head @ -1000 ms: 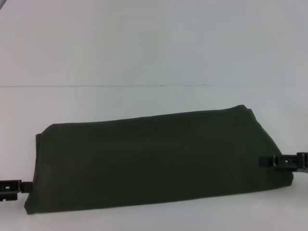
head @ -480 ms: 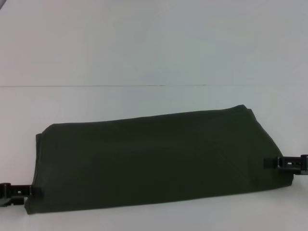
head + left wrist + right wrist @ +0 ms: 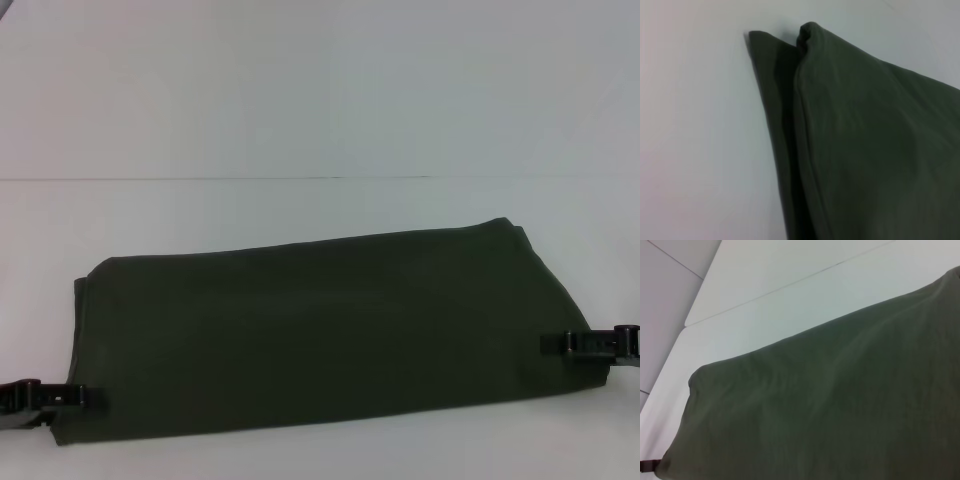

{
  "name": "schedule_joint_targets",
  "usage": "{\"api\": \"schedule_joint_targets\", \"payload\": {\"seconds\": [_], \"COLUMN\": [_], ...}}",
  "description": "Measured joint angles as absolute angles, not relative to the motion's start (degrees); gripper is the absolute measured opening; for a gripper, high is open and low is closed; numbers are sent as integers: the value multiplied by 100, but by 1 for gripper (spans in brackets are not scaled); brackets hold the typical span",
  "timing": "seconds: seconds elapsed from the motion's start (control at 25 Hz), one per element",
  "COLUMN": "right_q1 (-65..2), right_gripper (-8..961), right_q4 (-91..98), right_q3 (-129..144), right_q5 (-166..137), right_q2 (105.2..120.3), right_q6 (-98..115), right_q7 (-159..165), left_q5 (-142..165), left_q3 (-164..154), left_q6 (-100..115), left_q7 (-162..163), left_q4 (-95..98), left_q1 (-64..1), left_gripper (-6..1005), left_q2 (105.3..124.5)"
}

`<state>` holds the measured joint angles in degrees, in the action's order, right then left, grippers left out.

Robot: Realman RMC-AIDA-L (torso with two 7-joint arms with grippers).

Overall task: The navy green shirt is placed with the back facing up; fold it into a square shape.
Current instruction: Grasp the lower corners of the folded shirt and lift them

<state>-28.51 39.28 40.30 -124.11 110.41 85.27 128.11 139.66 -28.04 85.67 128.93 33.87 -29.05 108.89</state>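
Navy green shirt [image 3: 320, 335] folded into wide band on white table [image 3: 300, 120]. Left gripper [image 3: 55, 397] at 8 o'clock edge, right gripper [image 3: 580, 344] at 3 o'clock edge; grip state of both: cannot tell.

navy green shirt [image 3: 320, 335], folded wide, lying flat

left gripper [image 3: 72, 396]: moved inward onto shirt [image 3: 320, 330] edge | right gripper [image 3: 556, 343]: barely shifted

You see only two black, blocky gripper tips: left gripper [image 3: 62, 396] lower left, right gripper [image 3: 565, 343] (knobbly-edged) at right edge.
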Motion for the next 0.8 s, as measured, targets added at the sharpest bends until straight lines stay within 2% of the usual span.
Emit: {"api": "schedule_joint_targets", "payload": {"seconds": [0.52,0.56,0.8], "right_q1": [-2867,-2871,-2874], "right_gripper": [928,928,928], "right_q4": [3938,3940,3940], "right_q3": [4031,4031,4022], "right_q5": [-12410,-12410,-12410], "right_q2": [11039,11039,11039], "right_q6": [8516,8516,8516], "right_q7": [12832,12834,12836], "left_q5": [13972,13973,13975], "left_q3": [-3227,-3257,-3383], "left_q6": [8602,8608,8572], "left_q7": [12950,12941,12938], "left_q4": [3477,3579,3660], "left_q1": [-2993,-2985,-2982], "left_gripper": [753,676,562], "left_q2": [10912,10941,10959]}}
